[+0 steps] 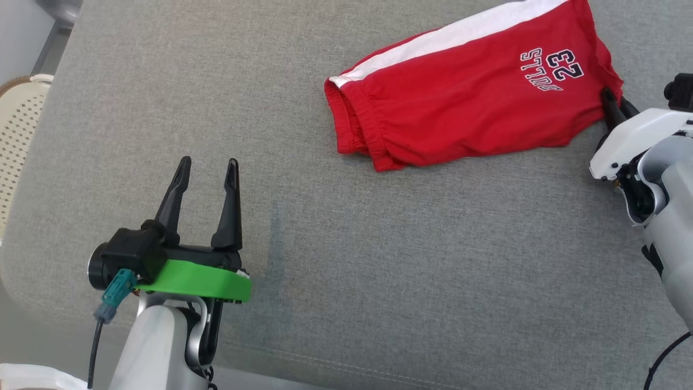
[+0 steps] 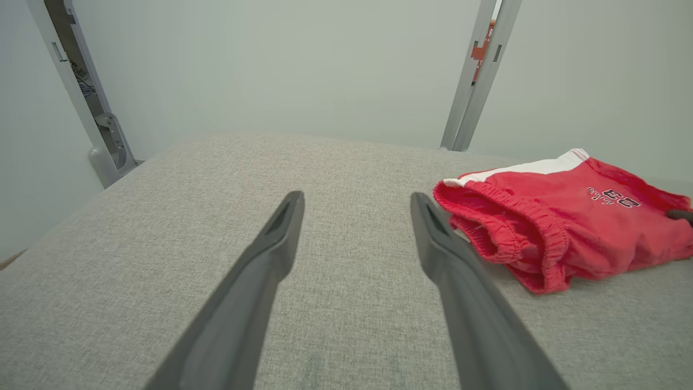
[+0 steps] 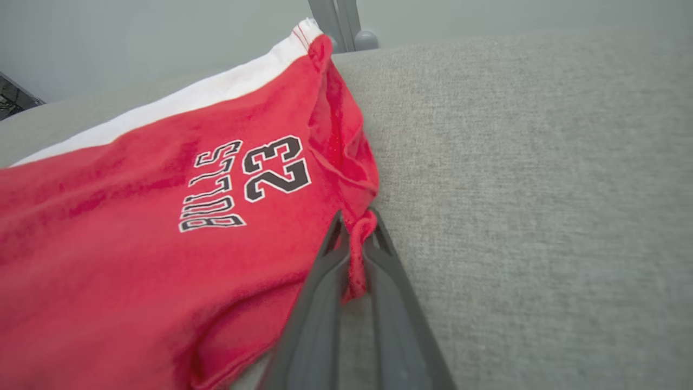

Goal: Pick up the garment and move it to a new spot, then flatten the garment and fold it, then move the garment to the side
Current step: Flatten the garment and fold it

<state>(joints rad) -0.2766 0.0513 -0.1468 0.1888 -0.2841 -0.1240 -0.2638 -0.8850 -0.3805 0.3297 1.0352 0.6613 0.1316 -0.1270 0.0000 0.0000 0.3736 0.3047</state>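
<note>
Red cotton shorts (image 1: 465, 103) with a white side stripe lay far right on the grey woven surface (image 1: 379, 271), hem corner pinched in the right gripper (image 3: 354, 233) — seemingly the moving step. The left gripper (image 1: 208, 162) hung spread, well apart. Next needed a steady pull — that pinch looked thin.

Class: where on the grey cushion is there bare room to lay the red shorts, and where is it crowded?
Bare: the wide stretch of grey fabric cushion between the open left tool and the red white-striped shorts. Crowded: the far right, where the right tool pinches the shorts' hem.
</note>
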